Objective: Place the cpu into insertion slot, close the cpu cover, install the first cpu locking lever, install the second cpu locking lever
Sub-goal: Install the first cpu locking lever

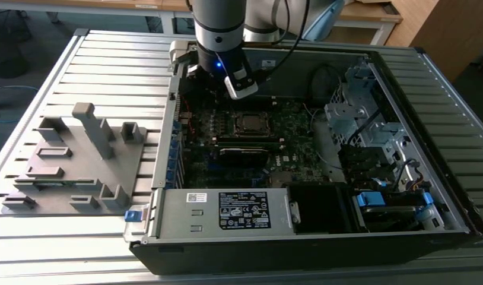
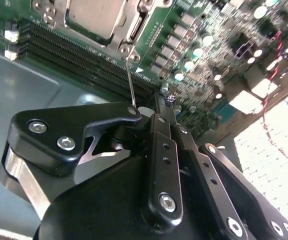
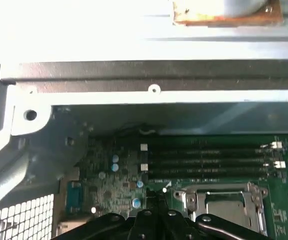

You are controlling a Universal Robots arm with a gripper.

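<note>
Pincer [image 1: 241,89] and arm reach down into an open computer case [image 1: 321,249] that lies on a slatted metal surface [image 1: 107,65]. In both wrist views the pincer [image 2: 151,112] [image 3: 159,195] hangs low over the green motherboard [image 2: 204,60] with its two black fingers drawn narrow, tips all but together.

A thin wire locking lever [image 2: 129,80] rises from the socket's corner, and its free end meets the fingertips – whether it is pinched between them or only resting against them cannot be told.

Just beyond the pincer tips sits the insertion slot [image 1: 234,123]. The cpu [image 2: 91,17] [image 3: 226,202] is seated in it, dull silver top facing up. The cpu cover [image 2: 136,27] [image 3: 191,197] lies down around the chip, which shows through its window.

Long black memory slots [image 2: 83,60] [image 3: 204,155] run just beside the socket – close to the pincer tips too. Well apart from the pincer, outside the case, a grey fixture tray [image 1: 75,160] with upright posts rests on the same surface.
</note>
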